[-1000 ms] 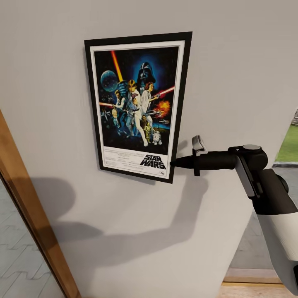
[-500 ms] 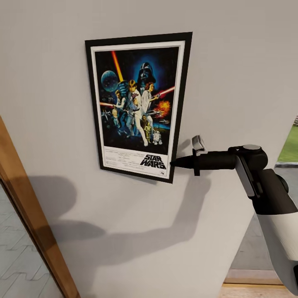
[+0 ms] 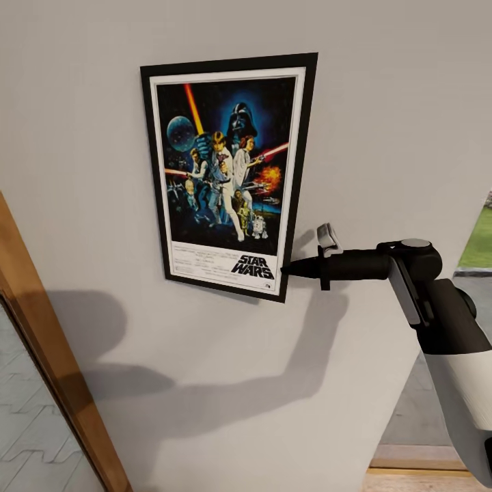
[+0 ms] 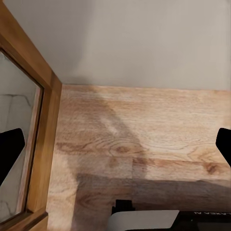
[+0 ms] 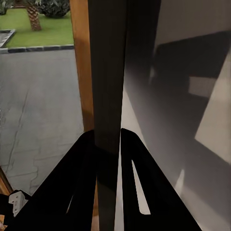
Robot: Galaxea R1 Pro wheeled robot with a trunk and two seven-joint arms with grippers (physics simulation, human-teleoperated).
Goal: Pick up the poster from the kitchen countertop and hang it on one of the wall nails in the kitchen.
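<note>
Poster (image 3: pixel 229 174) at an angle in front of light grey wall (image 3: pixel 383 123), upright, slightly tilted, black frame and "STAR WARS" title at bottom. Right gripper (image 3: pixel 285 268) at poster's lower right edge, reaching in from the side; in right wrist view, 2 black fingers (image 5: pixel 86 178) closed tight on the frame's dark edge (image 5: pixel 108 72). Left gripper (image 4: pixel 115 147) spread wide, holding nothing, fingertips at either side of left wrist view above wooden floor (image 4: pixel 144 139). Wooden door frame (image 3: pixel 48 362) to the left of the poster, lower down. Arm shadows across wall below poster.
</note>
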